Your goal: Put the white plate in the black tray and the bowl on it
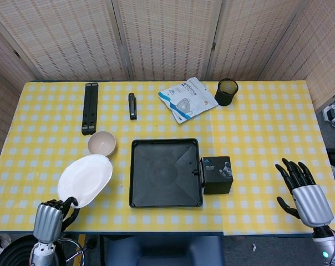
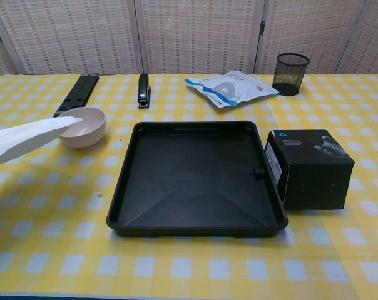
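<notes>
My left hand (image 1: 50, 218) grips the near edge of the white plate (image 1: 85, 179) and holds it lifted off the table, left of the black tray (image 1: 165, 172). In the chest view the plate (image 2: 27, 138) hangs tilted at the left edge, in front of the pale bowl (image 2: 82, 127); the hand itself is out of that frame. The bowl (image 1: 102, 142) sits upright on the cloth, just beyond the plate. The tray (image 2: 196, 178) holds nothing. My right hand (image 1: 305, 194) hovers at the table's near right corner, fingers spread, holding nothing.
A black box (image 1: 217, 174) stands against the tray's right side. At the back lie a long black stand (image 1: 90, 107), a black stapler (image 1: 132, 105), a pack of masks (image 1: 187, 98) and a mesh pen cup (image 1: 227, 91).
</notes>
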